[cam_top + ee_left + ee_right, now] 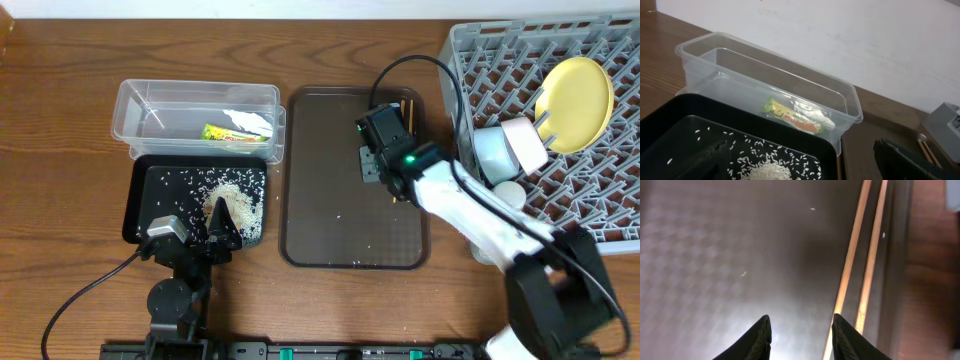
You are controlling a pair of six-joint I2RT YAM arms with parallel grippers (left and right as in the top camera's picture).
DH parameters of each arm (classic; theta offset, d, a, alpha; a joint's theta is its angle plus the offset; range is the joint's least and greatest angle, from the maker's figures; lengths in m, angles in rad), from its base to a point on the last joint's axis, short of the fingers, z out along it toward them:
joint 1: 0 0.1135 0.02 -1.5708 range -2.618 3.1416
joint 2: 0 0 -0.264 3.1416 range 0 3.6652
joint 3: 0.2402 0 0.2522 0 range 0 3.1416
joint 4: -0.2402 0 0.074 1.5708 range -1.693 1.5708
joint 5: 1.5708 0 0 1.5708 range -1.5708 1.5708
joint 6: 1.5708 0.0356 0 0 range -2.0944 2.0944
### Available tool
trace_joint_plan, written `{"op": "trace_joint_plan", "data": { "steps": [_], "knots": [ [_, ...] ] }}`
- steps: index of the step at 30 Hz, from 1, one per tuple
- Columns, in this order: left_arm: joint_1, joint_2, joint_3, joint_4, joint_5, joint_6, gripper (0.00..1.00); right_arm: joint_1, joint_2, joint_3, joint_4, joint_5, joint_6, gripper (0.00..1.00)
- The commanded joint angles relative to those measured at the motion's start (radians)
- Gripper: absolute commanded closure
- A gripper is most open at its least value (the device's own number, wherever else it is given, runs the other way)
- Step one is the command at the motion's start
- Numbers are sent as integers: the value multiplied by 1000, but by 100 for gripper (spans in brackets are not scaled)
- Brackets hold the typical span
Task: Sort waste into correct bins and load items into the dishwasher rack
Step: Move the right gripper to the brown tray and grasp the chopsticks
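Note:
The clear tub [150,105] holds the green-and-yellow wrapper [232,131], which also shows in the left wrist view [792,116]. In front of the tub, the black tray [150,195] carries a heap of rice grains [238,203] and scattered grains [771,167]. My left gripper [216,232] is open and empty, well above the rice [805,167]. The chopsticks [407,110] lie along the right edge of the brown tray [330,220]. My right gripper [800,322] is partly open and closing just left of the chopsticks [856,245], its right finger over the nearer stick. The grey rack [590,200] holds the yellow plate [575,105], the white bowl [526,145] and the light-blue bowl [490,150].
The brown tray has a few stray grains [743,273] on its textured floor. The wooden table [60,150] surrounds everything. A white wall [840,30] stands behind the tub. My right arm [470,215] reaches across between the brown tray and the rack.

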Motion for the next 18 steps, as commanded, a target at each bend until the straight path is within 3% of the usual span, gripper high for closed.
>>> {"op": "trace_joint_plan", "data": {
  "steps": [1,10,13,16,18],
  "knots": [
    [7,-6,-32,-17,-2,-9,6,-42,77,0,46,43,83,62],
    [7,-6,-32,-17,-2,-9,6,-104,221,0,85,21,83,66],
    [7,-6,-32,-17,-2,-9,6,-108,241,0,74,-29,83,76],
    [7,-6,-32,-16,-2,-9,6,-105,240,0,59,-63,82,99],
    [7,-6,-32,-17,-2,-9,6,-104,225,1,55,-86,82,99]
  ]
}}
